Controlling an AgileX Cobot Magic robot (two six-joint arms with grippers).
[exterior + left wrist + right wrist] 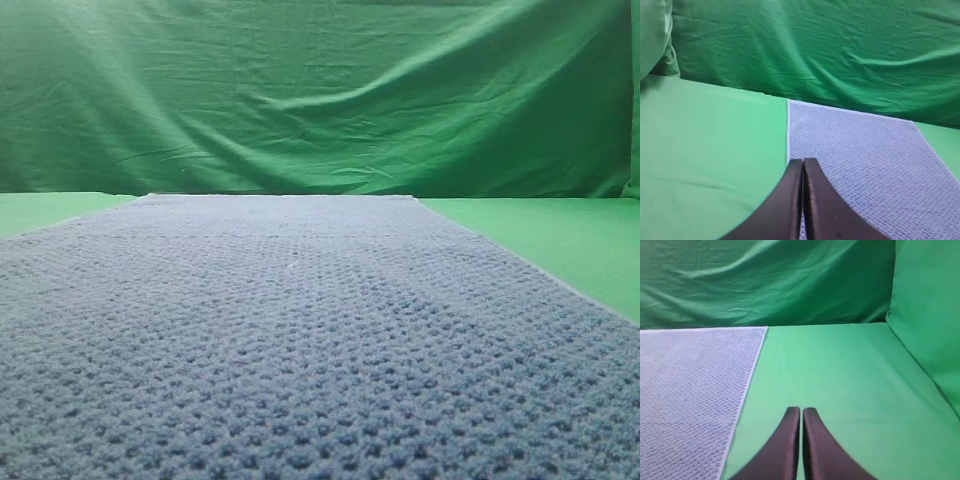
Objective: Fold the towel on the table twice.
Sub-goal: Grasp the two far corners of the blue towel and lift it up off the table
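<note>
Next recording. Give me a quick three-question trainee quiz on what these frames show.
1. True or false: the towel is already folded in half.
2. Over what does the right gripper hover? A) the towel B) bare table beside the towel's edge C) the backdrop cloth
3. Fill in: the fingers of the left gripper are ____.

Key: 1 false, it lies spread flat in a single layer. 2 B. 3 shut, holding nothing.
</note>
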